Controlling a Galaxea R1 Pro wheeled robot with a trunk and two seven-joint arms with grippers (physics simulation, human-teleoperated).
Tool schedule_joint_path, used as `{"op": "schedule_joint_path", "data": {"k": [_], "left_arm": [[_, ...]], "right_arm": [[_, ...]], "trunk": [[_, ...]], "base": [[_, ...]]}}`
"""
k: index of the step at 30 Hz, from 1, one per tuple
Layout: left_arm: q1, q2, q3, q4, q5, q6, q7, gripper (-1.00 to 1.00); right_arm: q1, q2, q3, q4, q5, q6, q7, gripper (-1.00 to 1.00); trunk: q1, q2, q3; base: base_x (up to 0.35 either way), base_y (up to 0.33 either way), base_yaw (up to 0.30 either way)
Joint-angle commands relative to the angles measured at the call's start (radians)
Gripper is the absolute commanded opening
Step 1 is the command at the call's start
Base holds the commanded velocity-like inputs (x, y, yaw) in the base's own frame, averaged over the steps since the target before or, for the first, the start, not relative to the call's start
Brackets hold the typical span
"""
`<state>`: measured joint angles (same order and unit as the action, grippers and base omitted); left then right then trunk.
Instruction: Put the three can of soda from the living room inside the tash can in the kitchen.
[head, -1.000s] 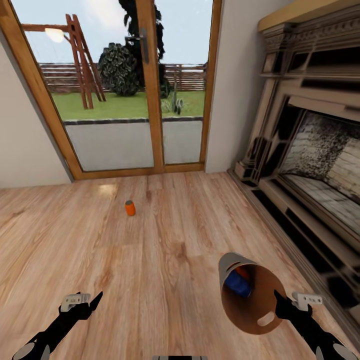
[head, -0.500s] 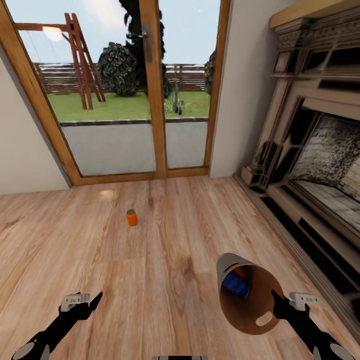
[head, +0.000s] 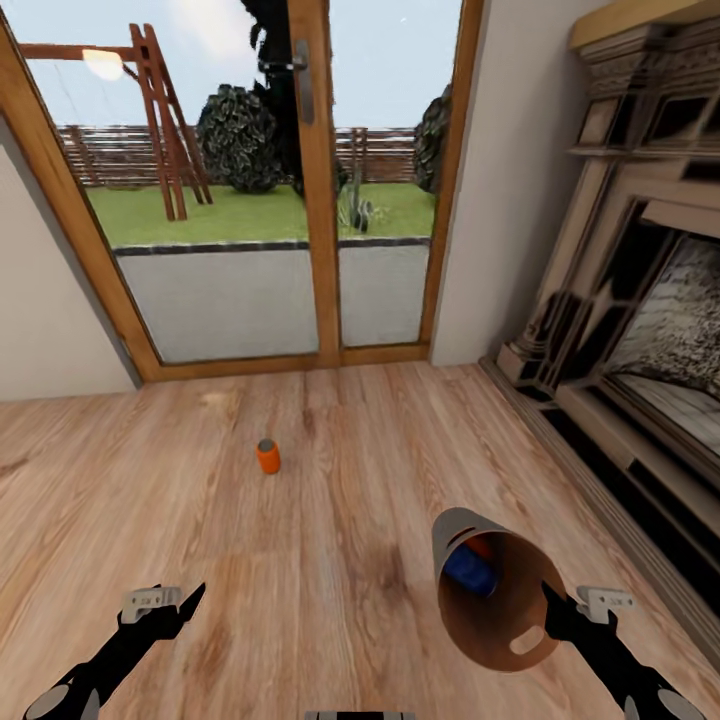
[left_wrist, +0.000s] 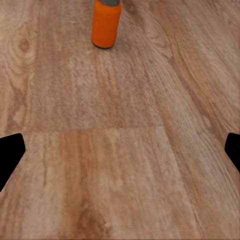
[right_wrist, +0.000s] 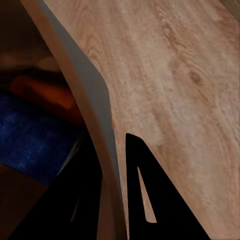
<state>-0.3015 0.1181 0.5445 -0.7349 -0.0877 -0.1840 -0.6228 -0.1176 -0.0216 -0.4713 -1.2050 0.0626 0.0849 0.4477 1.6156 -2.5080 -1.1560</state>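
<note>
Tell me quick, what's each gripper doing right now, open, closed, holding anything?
Left gripper: open, empty, fingers spread above the plank floor.
Right gripper: shut on the trash can, pinching its rim.

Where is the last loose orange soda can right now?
The orange can stands upright on the plank floor before the glass doors, ahead of the open left hand.

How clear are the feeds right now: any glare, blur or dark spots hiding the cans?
Head view: evenly lit, with a pale glare patch on the floor by the glass doors; the orange can reads sharp. Left wrist view: that can is crisp but cropped at the frame edge. Right wrist view: soft and dim inside the bin; the blue can is blurry.
</note>
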Motion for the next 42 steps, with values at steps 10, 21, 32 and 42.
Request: {"op": "schedule_joint_path", "data": {"k": [10,21,32,42], "left_arm": [[0.000,0.000,0.000,0.000,0.000,-0.001,0.003,1.00],[0.000,0.000,0.000,0.000,-0.003,0.000,0.006,1.00],[0.000,0.000,0.000,0.000,-0.004,0.000,0.007,1.00],[0.000,-0.001,0.000,0.000,-0.007,0.000,0.008,1.00]], "right_arm": [[0.000,0.000,0.001,0.003,-0.014,-0.002,0.005,-1.00],[0.000,0.000,0.001,0.007,-0.014,-0.002,0.005,-1.00],[0.000,0.000,0.002,0.011,-0.014,-0.002,0.005,-1.00],[0.000,0.001,0.003,0.015,-0.013,-0.003,0.007,-1.00]], "trunk": [[0.000,0.000,0.000],[0.000,0.000,0.000],[0.000,0.000,0.000],[0.000,0.000,0.000]], "base": [[0.293,0.116,0.217],[0.310,0.048,0.069],[0.323,0.001,0.001],[0.323,0.000,0.000]]}}
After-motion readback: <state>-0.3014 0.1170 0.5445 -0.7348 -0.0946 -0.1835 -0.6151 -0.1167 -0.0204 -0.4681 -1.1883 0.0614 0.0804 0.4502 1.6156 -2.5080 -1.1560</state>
